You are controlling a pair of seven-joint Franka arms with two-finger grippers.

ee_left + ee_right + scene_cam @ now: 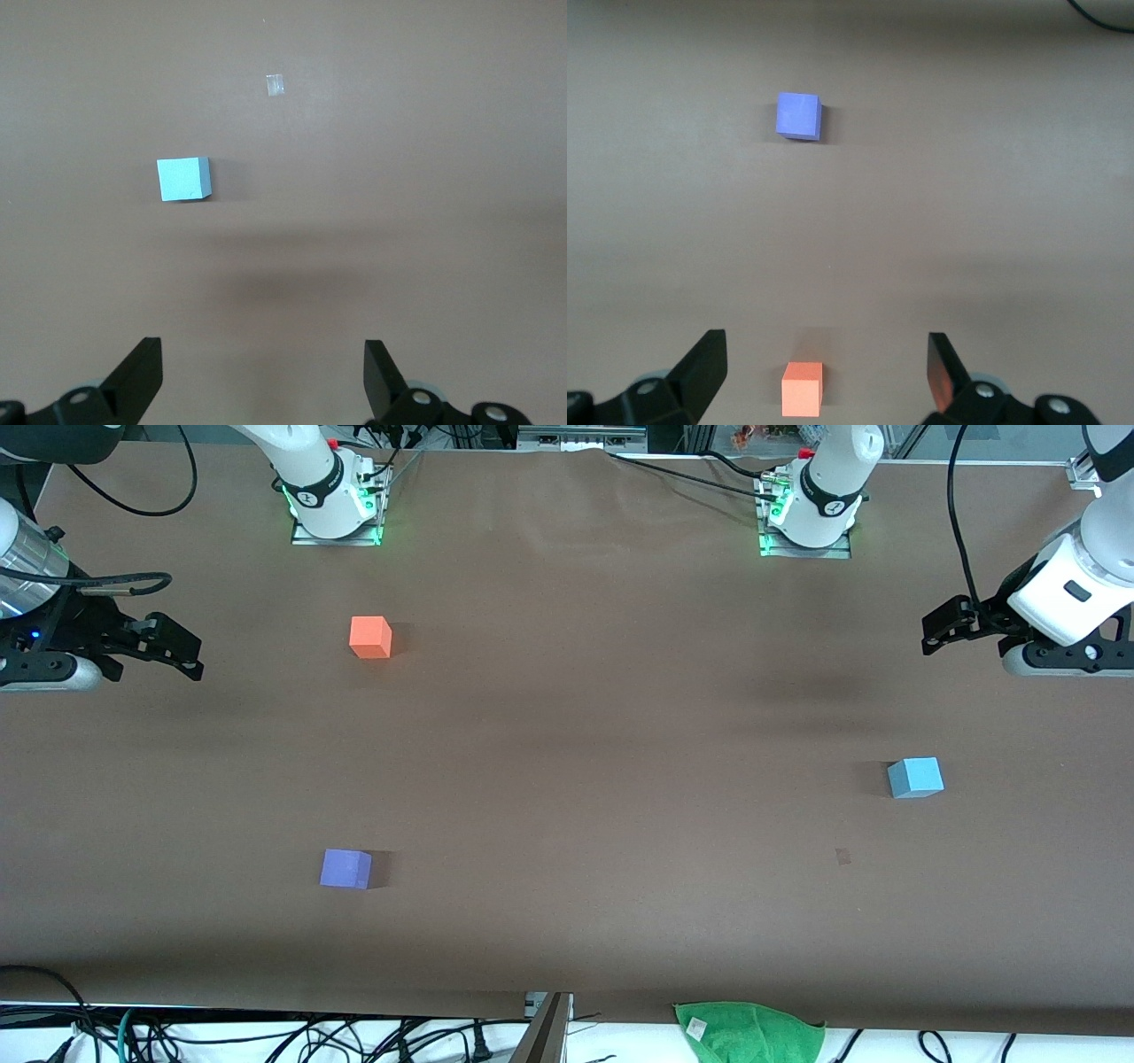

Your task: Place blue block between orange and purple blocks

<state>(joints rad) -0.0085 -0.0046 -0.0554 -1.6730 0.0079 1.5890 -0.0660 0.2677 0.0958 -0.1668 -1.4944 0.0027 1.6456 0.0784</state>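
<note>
Blue block (915,778) alone, well apart from orange block (370,637), purple block (345,868)

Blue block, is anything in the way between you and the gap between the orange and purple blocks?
Nothing visible is. The small light sky-blue matte cube sits toward the left arm's end of the table. Only bare brown table lies from there to the gap between the bright orange matte cube and the violet-purple matte cube.

Brown table (567,717) evenly lit; green cloth (749,1029), cables (266,1036) along near edge.
</note>
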